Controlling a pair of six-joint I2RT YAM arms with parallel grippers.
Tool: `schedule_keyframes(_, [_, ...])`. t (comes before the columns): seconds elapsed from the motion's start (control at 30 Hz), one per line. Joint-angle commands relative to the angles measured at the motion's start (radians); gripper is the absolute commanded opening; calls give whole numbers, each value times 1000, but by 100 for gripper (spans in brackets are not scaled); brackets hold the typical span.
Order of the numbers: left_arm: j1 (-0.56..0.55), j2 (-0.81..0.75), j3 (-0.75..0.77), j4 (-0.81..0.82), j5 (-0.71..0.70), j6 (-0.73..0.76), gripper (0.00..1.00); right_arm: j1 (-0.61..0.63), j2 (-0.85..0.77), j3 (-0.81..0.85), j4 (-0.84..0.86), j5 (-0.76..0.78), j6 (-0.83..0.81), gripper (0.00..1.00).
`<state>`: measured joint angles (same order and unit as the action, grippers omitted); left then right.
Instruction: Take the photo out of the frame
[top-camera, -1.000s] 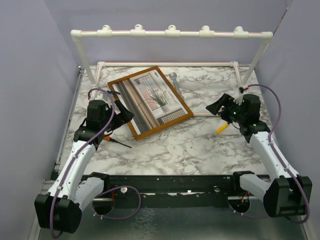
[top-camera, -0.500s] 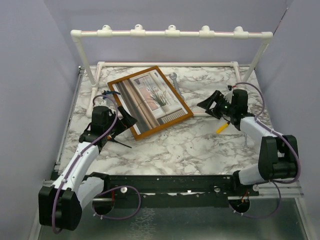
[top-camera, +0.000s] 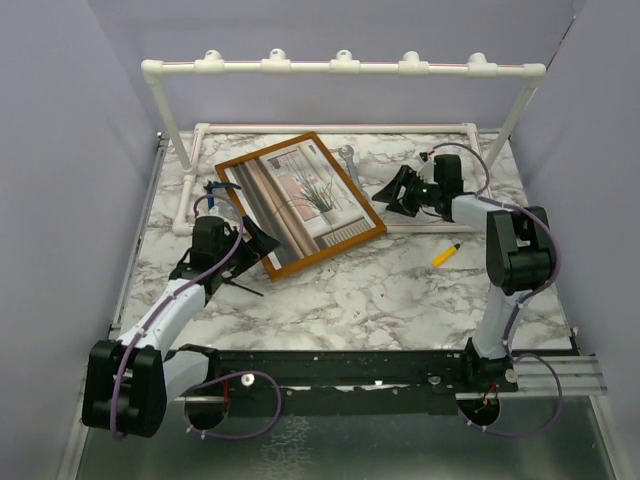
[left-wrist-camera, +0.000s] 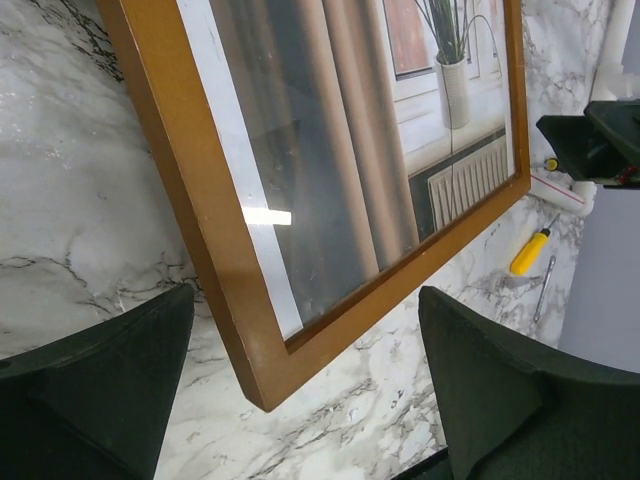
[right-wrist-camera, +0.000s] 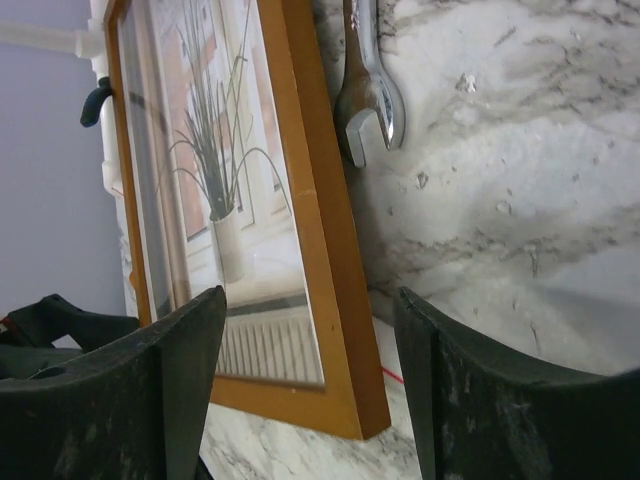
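ok so the left gripper (top-camera: 258, 237) is spread wide. In its wrist view one dark finger (left-wrist-camera: 95, 385) sits in each bottom corner, with the near corner of the frame (top-camera: 330, 253) poking in between them, and neither one looks like it's touching the wood. The right gripper (top-camera: 388, 195) is spread too, pinching nothing. Its own camera shows another frame corner low in the middle, in the gap between its fingers. From above, the frame lies glass up and turned diagonally in the upper middle of the marble table (top-camera: 400, 290), with one gripper at its lower left corner and the other at its right corner. The photo (top-camera: 300, 200) (curtains, window, grassy plant in a white pot) is still inside behind the glass. A silver wrench (right-wrist-camera: 368, 95) lies right beside the frame's upper right edge. A yellow screwdriver (top-camera: 446, 255) is on the marble to the right of centre, and the white pipe rack (top-camera: 340, 67) runs across the top.
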<state>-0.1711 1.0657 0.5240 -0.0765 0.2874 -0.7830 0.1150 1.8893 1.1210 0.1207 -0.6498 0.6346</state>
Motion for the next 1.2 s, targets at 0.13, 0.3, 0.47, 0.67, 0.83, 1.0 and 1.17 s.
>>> schedule_keyframes(0.13, [4,91,-26,132,22,-20,91,41,176,155,-62,-87,-35,70])
schedule_keyframes(0.3, [4,147,-21,149,25,3,86,43,219,154,-7,-138,2,68])
schedule_keyframes(0.47, [5,159,-20,161,11,23,73,50,250,157,29,-181,29,66])
schedule_keyframes(0.67, [5,192,-19,166,12,28,57,52,238,140,78,-236,67,47])
schedule_keyframes(0.83, [4,200,-21,169,18,42,45,52,180,105,77,-243,66,27])
schedule_keyframes(1.0, [5,166,-36,167,20,44,43,52,90,34,74,-242,55,21])
schedule_keyframes(1.17, [4,126,-61,165,40,54,43,52,-35,-51,15,-204,0,20])
